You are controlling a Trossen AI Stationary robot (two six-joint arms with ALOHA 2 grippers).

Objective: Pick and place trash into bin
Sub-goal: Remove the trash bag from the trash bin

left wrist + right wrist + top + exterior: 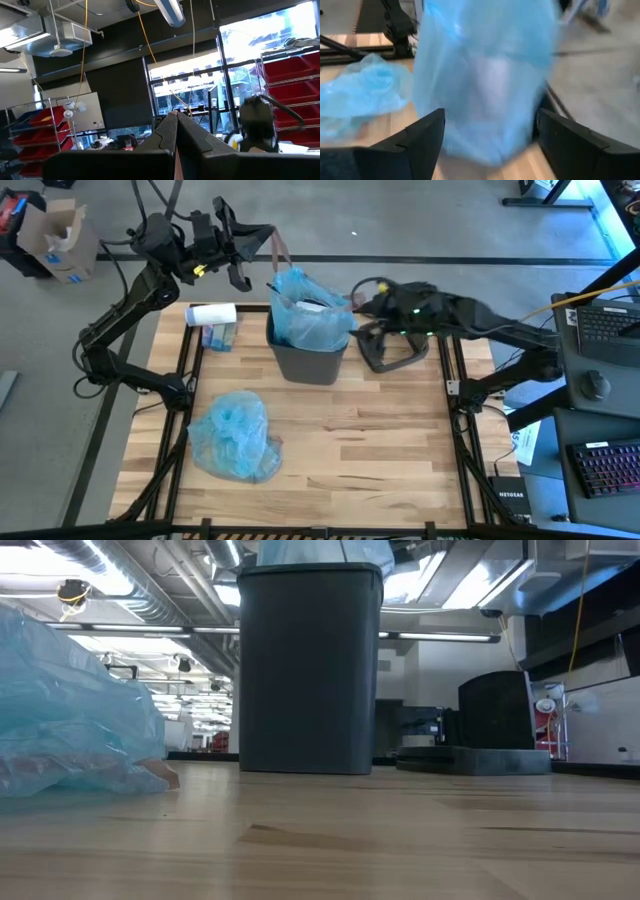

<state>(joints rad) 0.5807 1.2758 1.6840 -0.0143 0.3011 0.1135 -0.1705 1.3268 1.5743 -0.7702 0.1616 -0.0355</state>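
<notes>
— So where are we? The small dark grey tapered plastic bin [308, 360] stands near the far edge of the wooden table [380, 460], middle of it, and its light blue liner bag [308, 310] is puffed up well above the rim with something white showing inside.

— Looks like most of it is in, I'd say. What's left out?

— A crumpled light blue plastic bag [236, 436] lies on the near left of the table, well apart from the bin. There's also a white roll on a small blue-and-white box [213, 323] at the far left corner; whether those count as trash I can't tell.

— And the arms?

— Right gripper [487, 135] is just beside the liner, fingers spread wide, holding nothing. Left gripper [175, 131] is raised beyond the table's far edge, clenched shut on the liner's thin brown strap.

— The count?

— One bin, one liner, one loose bag, one dark grey lid [392, 352] lying right of the bin, two arms.
</notes>
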